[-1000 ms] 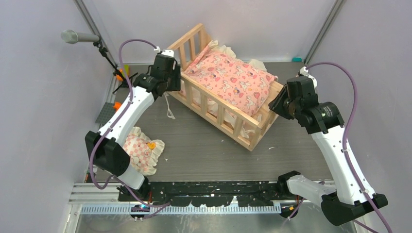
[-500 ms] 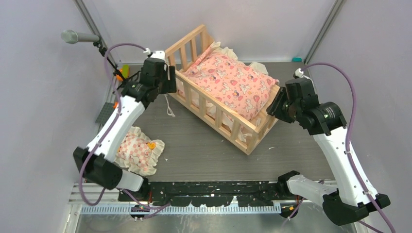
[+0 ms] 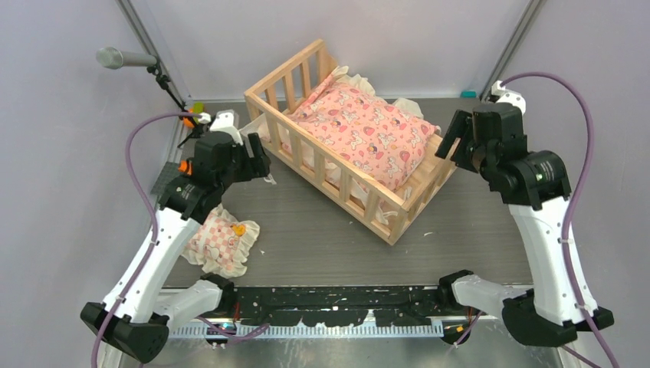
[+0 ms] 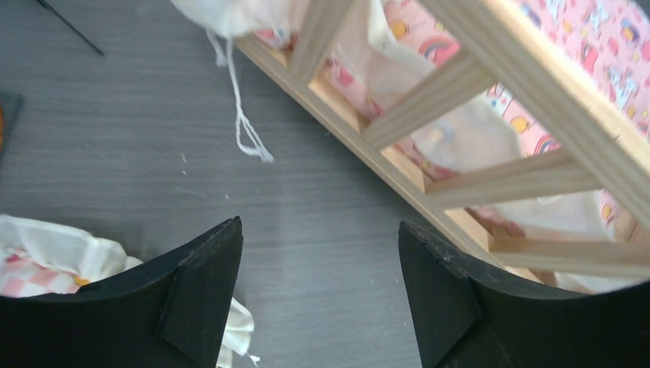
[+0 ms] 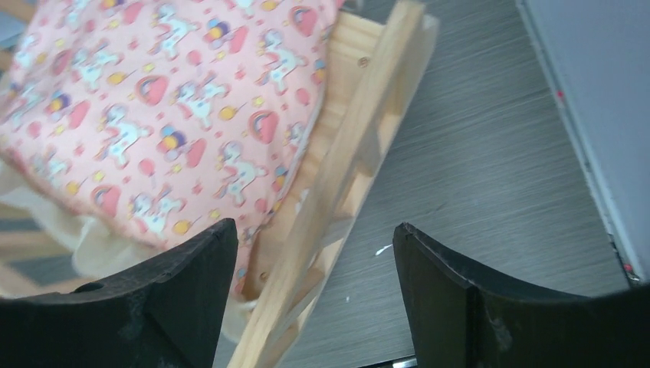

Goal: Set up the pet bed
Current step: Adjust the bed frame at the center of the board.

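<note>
The pet bed [image 3: 328, 152], a pale wooden slatted frame, sits at an angle on the grey table, with a pink printed cushion [image 3: 368, 130] lying inside it. My left gripper [image 3: 257, 157] hovers open just off the bed's left end, above bare table [image 4: 318, 238]; the slats [image 4: 460, 77] and a loose white string [image 4: 241, 123] lie ahead of it. Off the bed's right end my right gripper [image 3: 452, 142] stands open and holds nothing. In its wrist view the gripper [image 5: 314, 234] is above the end rail [image 5: 345, 153] and cushion [image 5: 169, 100].
A small frilled checked pillow [image 3: 222, 241] lies on the table at the near left, its edge showing by my left finger [image 4: 46, 253]. A microphone on a stand [image 3: 123, 57] and orange items [image 3: 184, 165] are at the far left. Enclosure walls close in on both sides.
Both grippers have drawn back from the bed's ends, and the right one has opened wide. The left arm swung toward the near left. The bed has shifted a little to the left.
</note>
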You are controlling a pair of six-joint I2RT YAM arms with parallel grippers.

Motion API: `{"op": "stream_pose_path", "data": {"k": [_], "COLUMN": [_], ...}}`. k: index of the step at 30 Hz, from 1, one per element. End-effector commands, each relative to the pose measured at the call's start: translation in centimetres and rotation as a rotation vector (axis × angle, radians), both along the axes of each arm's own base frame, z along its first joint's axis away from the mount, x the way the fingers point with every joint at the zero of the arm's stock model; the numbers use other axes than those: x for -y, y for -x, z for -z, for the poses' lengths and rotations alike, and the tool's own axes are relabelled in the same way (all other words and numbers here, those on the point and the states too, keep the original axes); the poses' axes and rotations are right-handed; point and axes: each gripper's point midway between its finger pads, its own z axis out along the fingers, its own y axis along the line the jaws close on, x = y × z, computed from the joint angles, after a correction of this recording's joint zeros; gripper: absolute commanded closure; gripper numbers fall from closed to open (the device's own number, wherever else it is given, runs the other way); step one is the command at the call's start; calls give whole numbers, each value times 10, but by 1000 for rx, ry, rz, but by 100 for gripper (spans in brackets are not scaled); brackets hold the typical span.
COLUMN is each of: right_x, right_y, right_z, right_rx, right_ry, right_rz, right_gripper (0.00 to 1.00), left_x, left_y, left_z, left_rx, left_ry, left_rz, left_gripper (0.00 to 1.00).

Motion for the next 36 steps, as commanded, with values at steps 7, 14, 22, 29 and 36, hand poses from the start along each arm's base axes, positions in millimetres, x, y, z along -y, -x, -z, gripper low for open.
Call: {"op": "stream_pose_path", "data": {"k": [7,14,22,29,36], "right_x": [53,55,34,-7,-50], "right_y": [-63,-77,-49,-19,2], "right_z": [23,50,57,48,52], "right_rx": [-108,-164,-152,-123,-147], "right_ry": [-34,-94,-174,-235,-263], "right_rz": [133,136,72,-70,-206], "right_gripper": [20,37,82,93,79], "left_x": [61,71,78,76,77], "left_y": [7,-25,-77,-107,-125], "left_z": [20,32,32,20,14], "left_rx": [-10,-11,-49,-40,-44], "left_ry": [64,2,-118,-100,-133], "left_rz": [121,98,94,90,100], "left_gripper": [25,25,25,26,26]}}
